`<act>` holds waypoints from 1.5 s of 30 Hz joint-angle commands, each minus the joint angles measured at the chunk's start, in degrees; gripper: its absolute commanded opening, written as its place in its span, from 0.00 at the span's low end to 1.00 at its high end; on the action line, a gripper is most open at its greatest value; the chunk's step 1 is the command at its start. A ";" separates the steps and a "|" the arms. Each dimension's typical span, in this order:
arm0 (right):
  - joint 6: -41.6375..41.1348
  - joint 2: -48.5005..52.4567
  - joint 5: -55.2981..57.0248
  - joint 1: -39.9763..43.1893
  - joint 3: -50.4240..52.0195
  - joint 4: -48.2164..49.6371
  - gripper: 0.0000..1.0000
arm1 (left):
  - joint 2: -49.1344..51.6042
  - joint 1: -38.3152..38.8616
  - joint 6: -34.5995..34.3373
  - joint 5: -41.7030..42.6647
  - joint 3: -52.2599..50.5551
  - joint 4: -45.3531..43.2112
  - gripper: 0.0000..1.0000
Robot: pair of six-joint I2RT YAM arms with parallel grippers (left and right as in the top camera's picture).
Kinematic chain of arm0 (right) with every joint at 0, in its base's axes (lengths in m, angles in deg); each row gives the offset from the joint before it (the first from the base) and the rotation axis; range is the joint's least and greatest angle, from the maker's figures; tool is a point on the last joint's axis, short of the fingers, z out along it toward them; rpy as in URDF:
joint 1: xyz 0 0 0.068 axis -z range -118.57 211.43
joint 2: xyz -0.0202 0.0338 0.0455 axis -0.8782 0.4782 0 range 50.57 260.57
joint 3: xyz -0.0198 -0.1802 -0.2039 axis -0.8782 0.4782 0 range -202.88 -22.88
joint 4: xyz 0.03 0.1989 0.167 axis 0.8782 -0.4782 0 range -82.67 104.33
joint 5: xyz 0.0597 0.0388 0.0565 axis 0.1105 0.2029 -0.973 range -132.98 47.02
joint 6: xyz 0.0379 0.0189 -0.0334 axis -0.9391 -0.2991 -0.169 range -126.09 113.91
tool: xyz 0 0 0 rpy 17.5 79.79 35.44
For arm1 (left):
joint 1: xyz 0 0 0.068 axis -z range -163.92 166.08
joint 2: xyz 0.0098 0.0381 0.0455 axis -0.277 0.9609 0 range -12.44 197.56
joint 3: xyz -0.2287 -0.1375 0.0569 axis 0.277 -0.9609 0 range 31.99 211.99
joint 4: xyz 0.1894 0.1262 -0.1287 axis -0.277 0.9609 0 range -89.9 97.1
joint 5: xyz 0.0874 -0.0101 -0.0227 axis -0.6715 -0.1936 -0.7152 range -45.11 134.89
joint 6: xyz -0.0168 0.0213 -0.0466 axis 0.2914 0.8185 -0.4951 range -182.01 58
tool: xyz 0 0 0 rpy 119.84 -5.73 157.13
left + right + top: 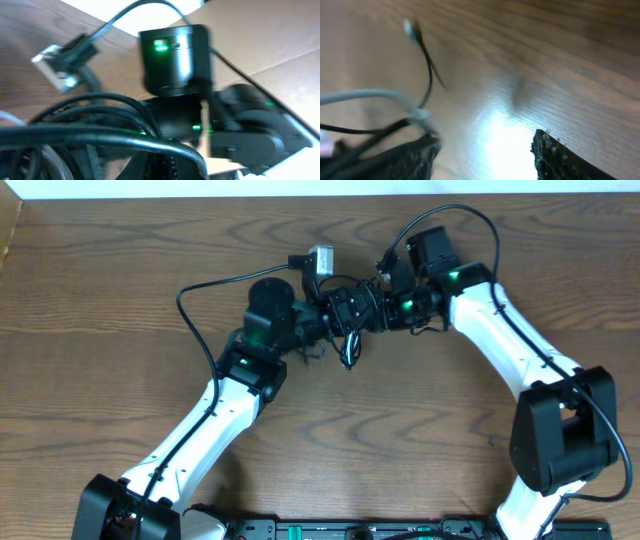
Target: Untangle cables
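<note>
Where the grippers meet, overhead: cables (pixel 349 345) bunched far of the middle of the table (pixel 100 380), between left gripper (pixel 340 310) and right gripper (pixel 388 308), one loop drooping to the near side.
Camera, overhead: the left arm's pale wrist camera sits just far of the bunch.
Left gripper, left wrist view: closed; its tips are hidden, but black cords (pixel 100 132) cross close to the lens, so it appears to pinch the tangle.
Background, left wrist view: the right arm's wrist camera at far left; the right arm's dark wrist (pixel 175 60) fills the centre.
Right gripper, right wrist view: open, fingers (pixel 410 157) well apart, bare wood between them, nothing held.
Cords, right wrist view: a white cord (pixel 370 95) and thin black ones pass beside one finger.
Risk, snag: pulling the arms apart with cords draped on the open finger may tighten the knot.
Risk, slip: a thin cord may slide from the closed grip under tension, dropping the bunch.
Risk, collision: the grippers stand very near; a misjudged closing could strike the other arm.
</note>
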 commanded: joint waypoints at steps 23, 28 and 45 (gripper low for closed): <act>-5.99 5.03 7.61 9.92 0.57 -2.62 0.48 | -11.56 -14.67 14.14 12.15 0.33 37.68 0.07; -3.52 5.03 6.84 13.75 0.57 -5.03 0.49 | -11.56 -15.80 22.10 -0.96 0.33 51.93 0.07; 15.91 2.69 -31.39 9.11 -0.22 1.46 0.58 | -11.56 -11.06 37.99 -11.41 8.13 62.36 0.07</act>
